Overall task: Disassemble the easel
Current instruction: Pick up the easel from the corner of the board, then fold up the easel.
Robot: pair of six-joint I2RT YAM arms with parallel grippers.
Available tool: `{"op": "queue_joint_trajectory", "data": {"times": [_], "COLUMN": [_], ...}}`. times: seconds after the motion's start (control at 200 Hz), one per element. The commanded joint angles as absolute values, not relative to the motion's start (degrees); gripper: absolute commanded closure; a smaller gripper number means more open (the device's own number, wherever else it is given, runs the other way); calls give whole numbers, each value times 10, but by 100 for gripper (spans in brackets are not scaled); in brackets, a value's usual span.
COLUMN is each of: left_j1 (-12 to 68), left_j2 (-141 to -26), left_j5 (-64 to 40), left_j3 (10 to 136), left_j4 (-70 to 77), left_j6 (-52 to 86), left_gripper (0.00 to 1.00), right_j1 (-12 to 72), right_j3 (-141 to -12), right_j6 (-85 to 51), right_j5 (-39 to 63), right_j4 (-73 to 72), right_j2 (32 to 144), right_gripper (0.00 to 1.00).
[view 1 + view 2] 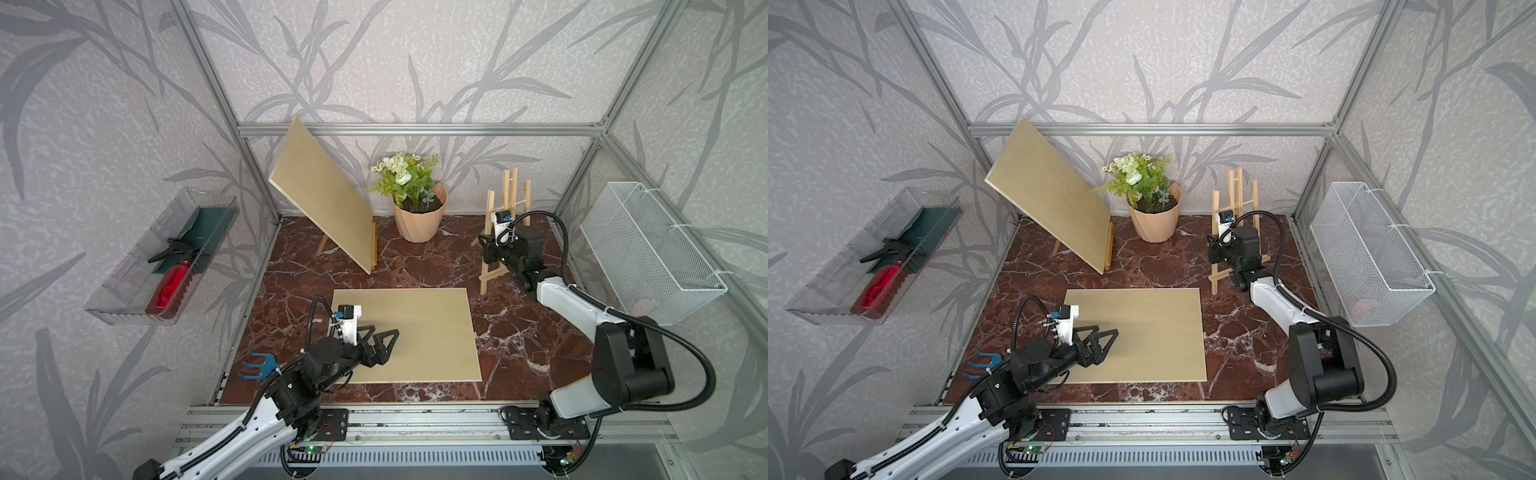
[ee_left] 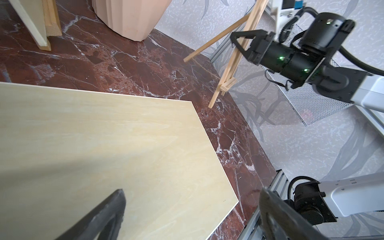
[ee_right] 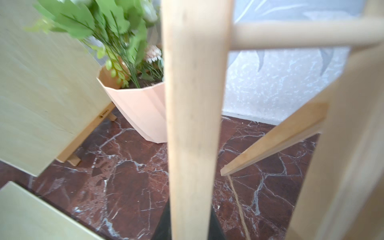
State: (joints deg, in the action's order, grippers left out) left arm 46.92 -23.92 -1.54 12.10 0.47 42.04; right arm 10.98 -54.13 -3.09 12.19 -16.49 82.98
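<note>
A small bare wooden easel [image 1: 510, 187] [image 1: 1237, 187] stands at the back right of the marble table. My right gripper [image 1: 485, 248] [image 1: 1214, 249] [image 2: 235, 41] is shut on one of its front legs [image 3: 191, 104]; in the right wrist view both black jaws press against that leg. The easel's rear strut [image 3: 274, 141] slants down to the table. My left gripper [image 1: 382, 332] [image 1: 1105, 330] [image 2: 191, 199] hangs open over a flat pale board [image 1: 415, 332] [image 2: 104, 135], with nothing between its fingers.
A second board [image 1: 324, 195] leans on another easel at the back left. A pink plant pot [image 1: 419, 216] stands between the two easels. A white wire basket [image 1: 648, 249] hangs on the right wall, a clear bin [image 1: 124, 291] on the left. A blue tool [image 1: 257, 365] lies front left.
</note>
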Motion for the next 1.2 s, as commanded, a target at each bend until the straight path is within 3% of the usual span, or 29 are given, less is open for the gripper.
{"op": "queue_joint_trajectory", "data": {"times": [0.0, 0.165, 0.31, 0.37, 0.455, 0.73, 1.025, 1.195], "left_j1": [469, 470, 471, 470, 471, 470, 471, 471], "left_j2": [-229, -213, -202, -208, -228, -312, -456, -509], "left_j5": [-7, -8, 7, 15, 22, 47, 14, 23], "left_j3": [116, 115, 124, 132, 154, 245, 316, 327], "left_j4": [3, 3, -6, -8, -15, -60, -17, 10], "left_j6": [421, 424, 429, 428, 425, 414, 425, 422], "left_gripper": [2, 3, 6, 14, 24, 28, 54, 56], "right_j1": [114, 130, 160, 190, 247, 320, 323, 322], "right_j3": [-529, -482, -443, -435, -419, -337, -284, -288], "right_j6": [-80, -158, -235, -234, -197, -226, -285, -262], "right_j5": [173, 283, 431, 453, 453, 488, 532, 531], "right_j4": [-156, -117, -146, -134, -110, -241, -415, -377], "right_j2": [717, 581, 543, 538, 526, 543, 569, 558], "right_gripper": [100, 100, 100, 100, 100, 100, 100, 100]}}
